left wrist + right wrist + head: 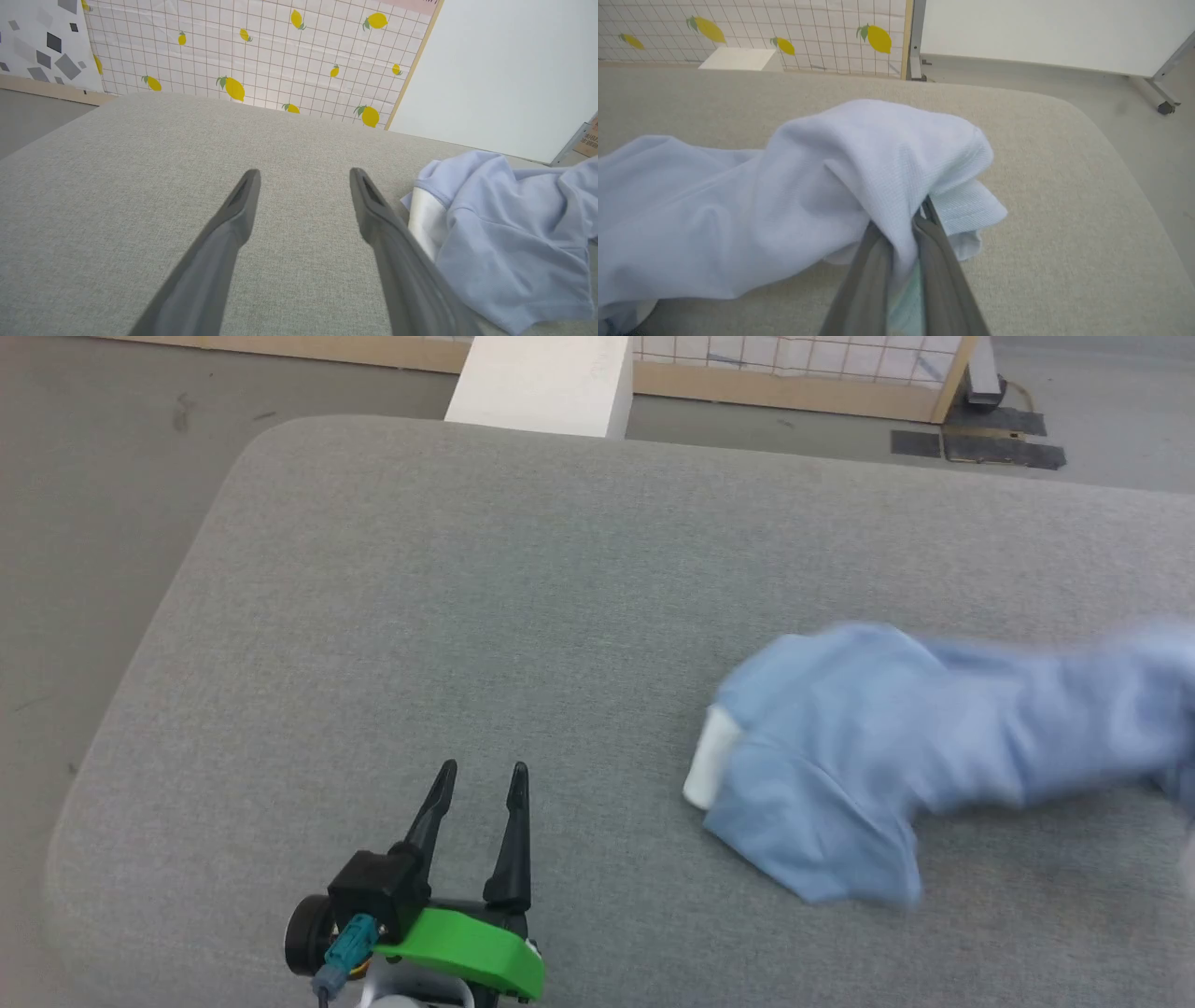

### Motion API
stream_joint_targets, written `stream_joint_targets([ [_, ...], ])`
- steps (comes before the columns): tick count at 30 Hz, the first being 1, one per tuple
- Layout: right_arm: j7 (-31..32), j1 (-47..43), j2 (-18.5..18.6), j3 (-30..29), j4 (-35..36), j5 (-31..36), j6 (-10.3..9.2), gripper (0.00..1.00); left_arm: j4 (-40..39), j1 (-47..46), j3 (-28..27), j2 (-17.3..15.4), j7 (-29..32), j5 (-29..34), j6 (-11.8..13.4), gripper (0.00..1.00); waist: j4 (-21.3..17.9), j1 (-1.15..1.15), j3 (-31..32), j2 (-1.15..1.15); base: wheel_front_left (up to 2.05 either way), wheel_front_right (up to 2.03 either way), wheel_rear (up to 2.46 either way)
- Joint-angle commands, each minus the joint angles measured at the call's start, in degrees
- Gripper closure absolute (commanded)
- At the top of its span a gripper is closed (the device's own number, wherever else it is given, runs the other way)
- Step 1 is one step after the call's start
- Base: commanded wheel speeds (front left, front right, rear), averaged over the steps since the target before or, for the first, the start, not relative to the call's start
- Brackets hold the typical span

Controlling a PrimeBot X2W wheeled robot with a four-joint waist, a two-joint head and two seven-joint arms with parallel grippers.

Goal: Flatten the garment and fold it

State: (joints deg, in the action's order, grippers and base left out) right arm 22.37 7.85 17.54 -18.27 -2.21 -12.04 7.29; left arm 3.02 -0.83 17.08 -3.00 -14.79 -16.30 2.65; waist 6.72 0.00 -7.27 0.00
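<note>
Flattening: garment (784,200) is clamped in right claw (903,224); left claw (485,767), spread apart, is best closed on the garment's left edge and drawn taut.

A grey fabric-covered tabletop (373,616) with rounded corners spreads under and ahead of the left gripper (484,770). Past its fingertips, beyond the far edge, a white block (541,378) stands on the grey floor (93,476) in front of a wood-framed lemon-print grid panel (243,51). Further to the gripper's right is a plain white board (504,70), and to its left a panel of grey shapes (37,46).
</note>
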Motion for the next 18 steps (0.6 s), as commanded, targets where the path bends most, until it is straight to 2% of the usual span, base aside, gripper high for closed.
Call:
stream_joint_targets([
  [1, 0.15, -3.0, -1.5, -0.85, -0.38, 1.02, 0.2, 1.0, 0.16, 0.69, -0.3, 0.12, -0.2, -0.12, -0.28, 0.0, 0.53, 0.0, -0.16, 0.0, 0.0, 0.0, 0.0],
  [5, -0.65, -8.02, -4.41, -1.85, -3.25, 2.07, 0.2, 1.0, 0.59, 0.83, -0.61, 0.12, -0.2, 0.28, -0.58, 0.0, 0.77, 0.0, -0.18, 0.0, 0.0, 0.0, 0.0],
  [6, -1.22, -8.38, -4.62, -1.71, -4.0, 2.25, 0.2, 0.71, 0.73, 0.81, -0.63, 0.12, -0.2, 0.37, -0.67, 0.0, 0.78, 0.0, -0.16, 0.0, 0.0, 0.0, 0.0],
  [7, -2.02, -8.52, -4.83, -1.54, -4.88, 2.48, 0.2, 0.2, 0.87, 0.77, -0.66, 0.12, -0.2, 0.43, -0.76, 0.0, 0.75, 0.0, -0.09, 0.0, 0.0, 0.0, 0.0],
  [8, -2.5, -8.54, -4.85, -1.26, -5.63, 2.78, 0.2, 0.0, 0.95, 0.73, -0.65, 0.12, -0.2, 0.46, -0.81, 0.0, 0.73, 0.0, -0.01, 0.0, 0.0, 0.0, 0.0],
  [10, -3.2, -8.01, -4.97, -0.32, -6.81, 2.65, 0.2, 0.0, 1.22, 0.75, -0.63, 0.12, -0.2, 0.53, -0.9, 0.0, 0.6, 0.0, 0.44, 0.0, 0.0, 0.0, 0.0],
  [12, -2.71, -6.35, -4.09, 1.87, -4.92, 0.34, 0.2, 0.0, 1.8, 1.08, -0.46, 0.13, -0.2, 0.44, -1.1, 0.0, 0.53, 0.0, 1.48, 0.0, 0.0, 0.0, 0.0],
  [18, 3.55, -3.83, -1.03, 7.01, 7.06, -5.99, 0.2, 0.0, 1.82, 1.48, -0.13, 0.13, -0.2, 0.1, -1.18, 0.0, 1.23, 0.0, 2.46, 0.0, 0.0, 0.0, 0.0],
])
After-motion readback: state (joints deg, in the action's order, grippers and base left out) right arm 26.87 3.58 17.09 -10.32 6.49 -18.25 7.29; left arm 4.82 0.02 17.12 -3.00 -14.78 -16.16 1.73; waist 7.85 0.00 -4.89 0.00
